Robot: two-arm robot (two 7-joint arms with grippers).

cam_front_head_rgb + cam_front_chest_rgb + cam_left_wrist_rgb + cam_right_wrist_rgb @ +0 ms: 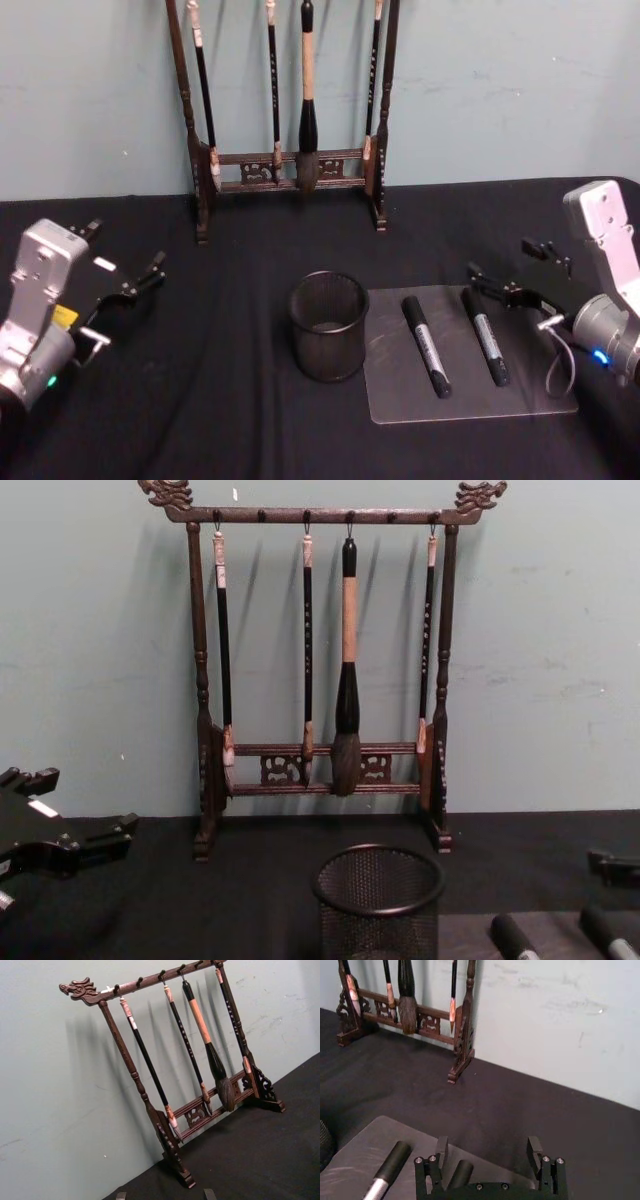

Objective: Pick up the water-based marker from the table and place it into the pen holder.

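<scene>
Hovering spread over rt marker (pixel 487 350), R gripper (pixel 515 270); L gripper (pixel 120 255) parked.

The left arm (pixel 38 290), at 8 o'clock in the head view, has a boxy silver-grey shell. There is a yellow sticker (pixel 65 317) on its side and a small green light (pixel 50 381) on its round grey wrist. The left gripper (pixel 122 248) is black and carries a white label (pixel 103 264). The right arm (pixel 605 235), at 3 o'clock, has the same silver-grey shell, with a blue light (pixel 598 356) and a thin looped cable (pixel 550 368) at its 7 o'clock. The right gripper (pixel 487 1144) is matte black, with small silver screw heads (pixel 418 1160) along its block.
</scene>
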